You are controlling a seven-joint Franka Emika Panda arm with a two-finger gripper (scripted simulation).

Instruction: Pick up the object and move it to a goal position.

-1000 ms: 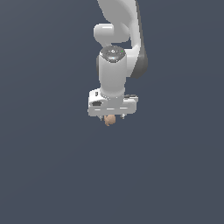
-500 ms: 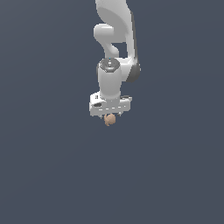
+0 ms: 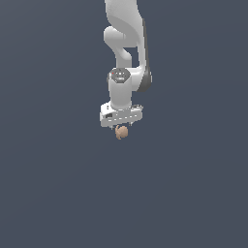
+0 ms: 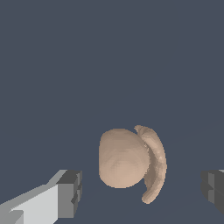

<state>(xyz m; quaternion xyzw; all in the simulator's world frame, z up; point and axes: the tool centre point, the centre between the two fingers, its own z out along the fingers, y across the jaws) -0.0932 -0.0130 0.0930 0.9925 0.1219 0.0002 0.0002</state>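
Note:
The object [image 3: 122,132] is a small tan-peach rounded lump with a darker curved flap on one side, resting on the dark grey floor [image 3: 58,193]. The white hand hangs straight above it in the exterior view, and my gripper [image 3: 121,129] comes down around it. The wrist view shows the object [image 4: 122,159] large between the two dark fingertips. One fingertip [image 4: 70,192] and the other fingertip [image 4: 213,190] each stand apart from the lump with floor showing in the gaps. My gripper [image 4: 142,191] is open and holds nothing.
Plain dark grey floor [image 4: 109,52] fills the scene on all sides. No other object, container or edge shows in either view.
The arm's upper links and wrist have sunk and shifted slightly toward the exterior view's left. The hand stays over the object, which has not moved.

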